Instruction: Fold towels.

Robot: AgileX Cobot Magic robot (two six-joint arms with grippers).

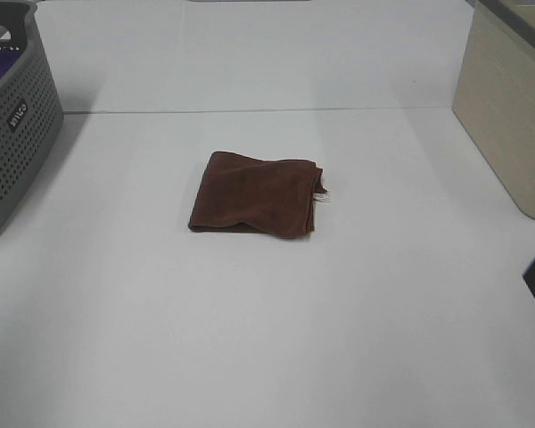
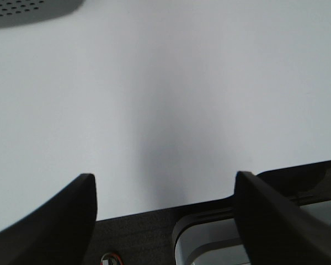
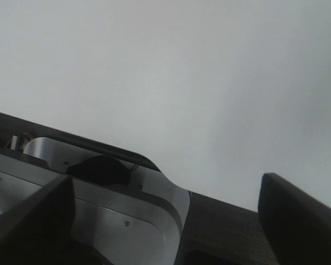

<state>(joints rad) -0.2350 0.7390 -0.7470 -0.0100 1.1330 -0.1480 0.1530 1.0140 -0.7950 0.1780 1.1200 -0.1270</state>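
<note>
Exterior high: the dark brown plush towel (image 1: 257, 193) is found folded at the middle of the white table (image 1: 267, 339); folding is judged complete.

Wrist views: the left gripper (image 2: 165, 193) and right gripper (image 3: 171, 204) are held wide apart, empty; only withdrawal is judged outstanding.

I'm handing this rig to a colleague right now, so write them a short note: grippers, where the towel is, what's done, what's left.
Left gripper: open, empty, over bare white table.
Right gripper: open, empty, also over bare table; only a dark edge of that arm shows at the right border of the high view.
Brown towel: lies mid-table in a compact, folded rectangle, its white tag poking out on the right side. Neither gripper touches it.
Grey basket stands far left, a beige box far right.
Done: the towel looks folded, though its edges are somewhat uneven.
Left: judge whether it needs tidying or another fold.
</note>
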